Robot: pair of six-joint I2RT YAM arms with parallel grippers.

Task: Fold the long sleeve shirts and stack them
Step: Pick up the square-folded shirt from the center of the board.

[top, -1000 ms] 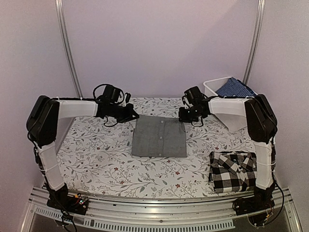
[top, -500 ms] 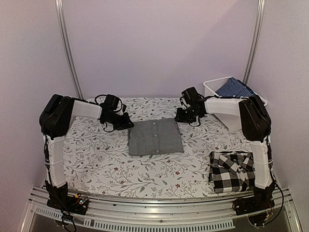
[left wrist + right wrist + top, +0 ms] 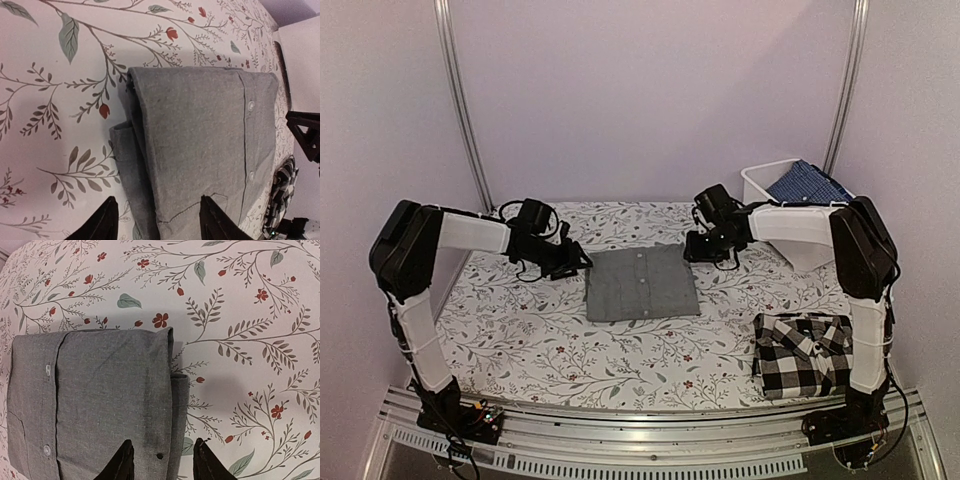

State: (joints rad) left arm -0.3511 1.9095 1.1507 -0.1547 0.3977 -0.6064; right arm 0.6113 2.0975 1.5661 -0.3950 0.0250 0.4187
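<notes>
The plain grey long sleeve shirt lies folded into a rectangle in the middle of the table, buttons up. My left gripper sits at its far left corner, and in the left wrist view that gripper is open, its fingers either side of the grey shirt's folded edge. My right gripper is at the far right corner. In its wrist view the right gripper is open over the grey shirt's side edge, holding nothing. The black-and-white checked shirt lies folded at the front right.
A white bin holding blue patterned cloth stands at the back right corner. A floral cloth covers the table. Metal poles rise at the back on both sides.
Both grippers have opened and let go of the grey shirt's far corners. The shirt now lies flat, a little left of where it was. The left gripper has drawn back leftward.
</notes>
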